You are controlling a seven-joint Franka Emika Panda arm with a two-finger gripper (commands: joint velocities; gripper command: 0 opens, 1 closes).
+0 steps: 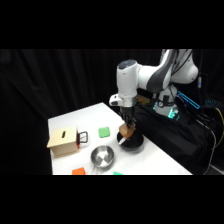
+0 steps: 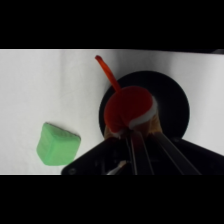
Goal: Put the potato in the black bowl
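Note:
In the side view my gripper [image 1: 128, 128] hangs just over the black bowl [image 1: 131, 144] near the table's right edge, shut on the potato [image 1: 130, 133], a small tan-orange lump at its fingertips. In the wrist view the bowl [image 2: 172, 100] is a matte black ring right below me. At my gripper [image 2: 133, 132] sits a rounded lump, red on top with a pale band and tan at its lower edges [image 2: 154, 125]. It covers the bowl's left half. A thin red-orange stalk [image 2: 106, 70] runs from it past the bowl's rim.
A green block [image 1: 104, 132] [image 2: 57, 145] lies left of the bowl. A shiny metal pan [image 1: 102, 157] stands nearer the front, with an orange block [image 1: 78, 171] at the front edge. A wooden box [image 1: 63, 141] sits at the left. Dark gear [image 1: 170, 135] lines the table's right side.

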